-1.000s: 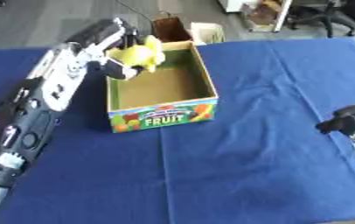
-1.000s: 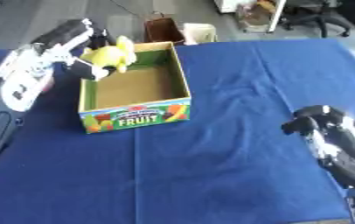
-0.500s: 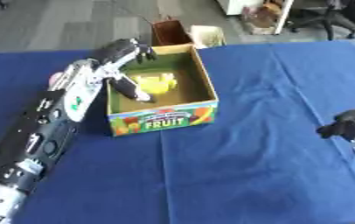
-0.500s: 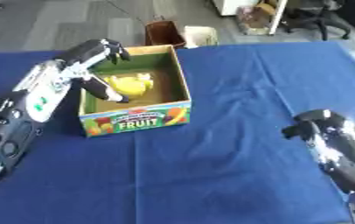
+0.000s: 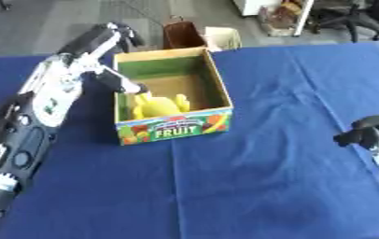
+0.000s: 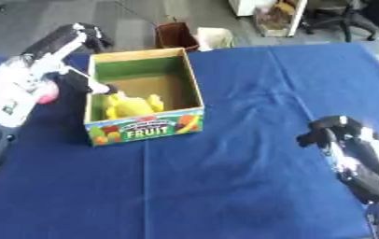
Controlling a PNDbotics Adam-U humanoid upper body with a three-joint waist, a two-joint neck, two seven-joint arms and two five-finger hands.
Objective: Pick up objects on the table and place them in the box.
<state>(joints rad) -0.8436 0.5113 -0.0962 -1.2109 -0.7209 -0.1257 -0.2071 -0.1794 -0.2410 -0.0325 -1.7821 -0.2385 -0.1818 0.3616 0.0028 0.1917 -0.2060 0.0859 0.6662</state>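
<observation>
Yellow and soft-looking: a plush toy (image 5: 158,105) lying inside the cardboard fruit box (image 5: 176,129), tucked into the near-left corner against the front wall. Two stubby ears or limbs poking upward, about level with the rim. Rest of its shape too blurred to name. Green lining and a bare brown floor behind it.

Box sitting on the blue-clothed table (image 5: 266,182), left of centre and towards the far edge, its printed front facing the near edge.

Left hand (image 5: 117,82) at the box's left wall, reaching over the rim just beside the toy. Fingers seemingly straight, wrapped round nothing. Contact with toy or wall impossible to judge.

Right hand (image 6: 333,134) idle near the right edge of the table, well apart from the box. Fingers apparently curled, nothing in them.

Likely troubles from here:
- Hooking the left wall while pulling the hand out, so dragging or tipping the light box; caused by a sideways retreat instead of a lift clear of the rim.
- Snagging the toy's raised parts with a fingertip and flicking it back out, given how close both sit.
- Brushing the box with the forearm, which runs alongside its left wall.
</observation>
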